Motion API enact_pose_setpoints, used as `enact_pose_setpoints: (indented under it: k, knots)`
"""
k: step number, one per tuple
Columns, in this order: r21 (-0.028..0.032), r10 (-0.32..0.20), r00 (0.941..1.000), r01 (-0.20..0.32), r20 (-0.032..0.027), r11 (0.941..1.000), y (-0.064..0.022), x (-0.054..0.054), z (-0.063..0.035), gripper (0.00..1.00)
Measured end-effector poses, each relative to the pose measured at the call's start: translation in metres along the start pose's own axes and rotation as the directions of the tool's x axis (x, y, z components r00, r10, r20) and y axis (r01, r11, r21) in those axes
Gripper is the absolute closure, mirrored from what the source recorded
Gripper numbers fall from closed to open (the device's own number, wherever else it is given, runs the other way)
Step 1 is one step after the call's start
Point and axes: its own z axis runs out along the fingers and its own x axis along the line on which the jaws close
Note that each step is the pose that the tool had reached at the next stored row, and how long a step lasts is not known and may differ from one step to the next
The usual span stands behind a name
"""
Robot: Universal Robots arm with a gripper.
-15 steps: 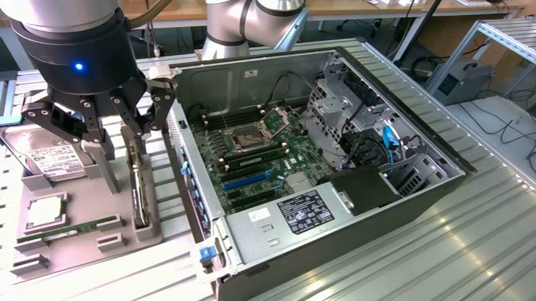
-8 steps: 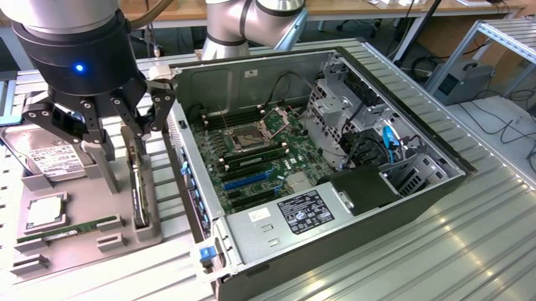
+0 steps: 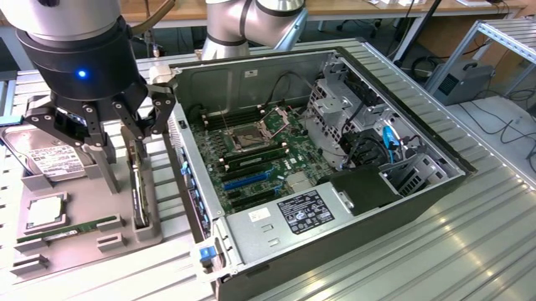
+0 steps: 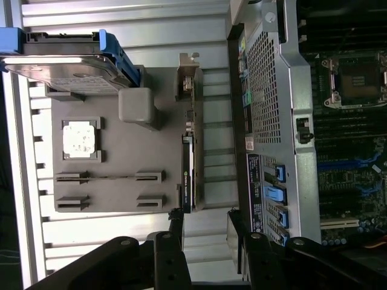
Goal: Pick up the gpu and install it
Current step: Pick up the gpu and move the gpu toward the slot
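The gpu (image 3: pixel 140 199) is a thin dark card standing on edge in a slot along the side of the grey parts holder (image 3: pixel 80 248) that faces the computer. In the wrist view the gpu (image 4: pixel 187 178) shows edge-on, with its silvery bracket (image 4: pixel 188 81) at the far end. My gripper (image 3: pixel 122 168) hangs open just above the holder, over the card's end away from the bracket. Its dark fingers (image 4: pixel 175 232) straddle open air with nothing between them. The open computer case (image 3: pixel 381 188) lies beside the holder, with the motherboard's blue slots (image 3: pixel 248 179) exposed.
On the holder (image 4: pixel 121 202) sit a silver hard drive (image 3: pixel 44 158), a square processor (image 3: pixel 45 213) and a green memory stick (image 3: pixel 69 231). The case's perforated wall (image 4: pixel 266 90) stands close beside the gpu. Drive cages and cables (image 3: pixel 368 132) crowd the case's far side. Ribbed metal table (image 3: pixel 435 251) surrounds everything.
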Motion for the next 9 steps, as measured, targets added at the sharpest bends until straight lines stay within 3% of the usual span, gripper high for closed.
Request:
enact_pose_setpoints:
  k: [9]
  knots:
    - [0.0000, 0.000, 1.0000, 0.000, 0.0000, 1.0000, -0.0001, 0.0001, 0.0023, 0.58]
